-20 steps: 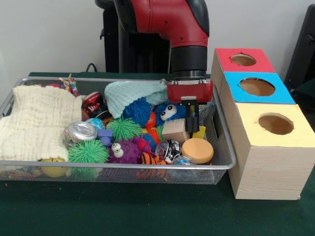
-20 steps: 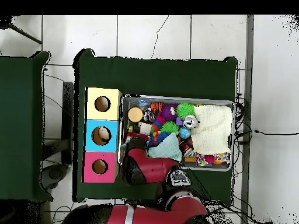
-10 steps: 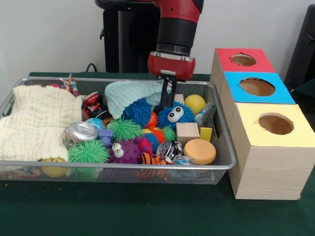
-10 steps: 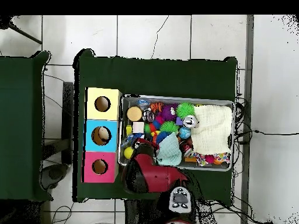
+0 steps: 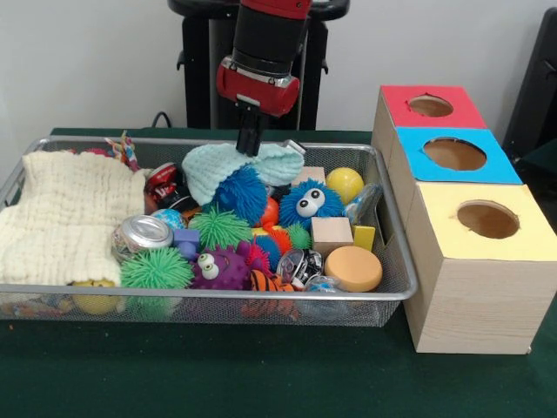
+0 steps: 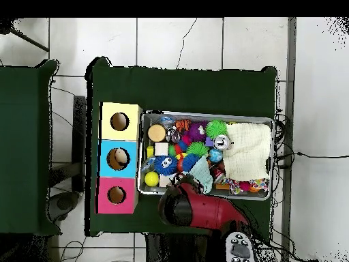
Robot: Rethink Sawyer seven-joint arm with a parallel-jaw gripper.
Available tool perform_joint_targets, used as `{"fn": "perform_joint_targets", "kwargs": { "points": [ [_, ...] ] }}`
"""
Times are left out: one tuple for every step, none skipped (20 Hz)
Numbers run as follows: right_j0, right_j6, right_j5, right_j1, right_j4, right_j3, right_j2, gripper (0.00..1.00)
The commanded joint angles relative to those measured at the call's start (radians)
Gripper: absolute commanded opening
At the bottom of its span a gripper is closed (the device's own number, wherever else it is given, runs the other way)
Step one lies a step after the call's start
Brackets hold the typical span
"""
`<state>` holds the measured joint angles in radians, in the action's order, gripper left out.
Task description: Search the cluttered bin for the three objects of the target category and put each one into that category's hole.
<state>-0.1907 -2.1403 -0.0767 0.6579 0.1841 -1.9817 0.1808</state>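
Gripper hangs over the pale green cloth at the basket's back; whether its fingers are spread I cannot tell. Spiky balls and a wooden block lie among the clutter.

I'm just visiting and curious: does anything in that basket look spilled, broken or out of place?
Nothing stands out. The wire basket is a crowded jumble of toys and cloths, but all of it sits inside. The gripper hangs over the pale green cloth.
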Motion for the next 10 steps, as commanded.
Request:
{"fn": "perform_joint_targets", "kwargs": {
  "points": [
    [0.029, -0.098, -0.057, 0.007, -0.026, 0.050, -0.035, 0.00],
    [0.040, -0.101, -0.054, 0.003, -0.024, 0.053, -0.030, 0.00],
    [0.040, -0.097, -0.057, 0.004, -0.023, 0.053, -0.035, 0.00],
    [0.046, -0.108, -0.051, 0.004, -0.030, 0.050, -0.031, 0.00],
    [0.043, -0.123, -0.048, 0.006, -0.044, 0.041, -0.038, 0.00],
    [0.046, -0.130, -0.051, 0.007, -0.051, 0.037, -0.039, 0.00],
    [0.044, -0.129, -0.046, 0.010, -0.048, 0.030, -0.038, 0.00],
    [0.042, -0.128, -0.040, 0.013, -0.044, 0.023, -0.038, 0.00],
    [0.048, -0.119, -0.051, 0.020, -0.040, 0.024, -0.042, 0.00],
    [0.064, -0.126, -0.046, 0.018, -0.043, 0.026, -0.032, 0.00]
  ]
}}
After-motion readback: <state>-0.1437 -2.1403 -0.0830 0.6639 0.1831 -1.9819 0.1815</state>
